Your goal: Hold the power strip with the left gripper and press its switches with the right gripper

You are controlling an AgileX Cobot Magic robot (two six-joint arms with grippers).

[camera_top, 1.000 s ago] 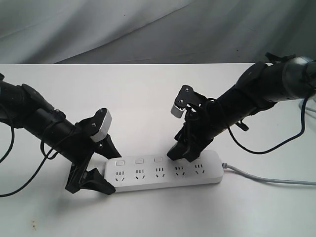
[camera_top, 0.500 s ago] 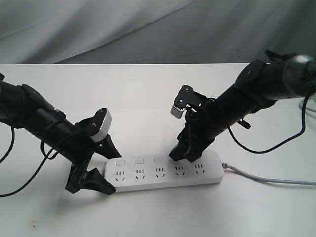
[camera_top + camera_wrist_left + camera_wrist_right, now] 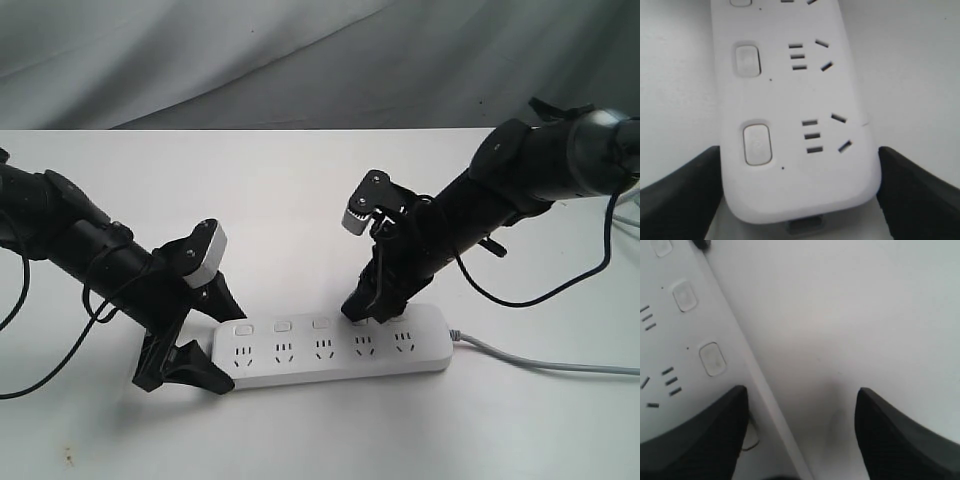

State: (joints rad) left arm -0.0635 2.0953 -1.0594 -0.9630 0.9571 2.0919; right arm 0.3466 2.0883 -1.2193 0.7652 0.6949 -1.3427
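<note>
The left black two-finger end effector (image 3: 222, 352) is clenched on the long flat white plastic power strip (image 3: 330, 352), grasping its cordless end with one finger along each side. The right black two-finger end effector (image 3: 370, 318) is released, jaws spread. One finger (image 3: 700, 435) sits over the row of small white rounded switches (image 3: 281, 326), the other over the white bench (image 3: 300, 200). The strip lies flat on the bench, its grey cord (image 3: 540, 362) leading to the right in the exterior view.

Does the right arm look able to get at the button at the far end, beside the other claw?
Probably yes. That end switch lies uncovered: the left gripper holds the power strip by its sides, fingers off the top face, and the open right gripper stands just a few buttons along.
</note>
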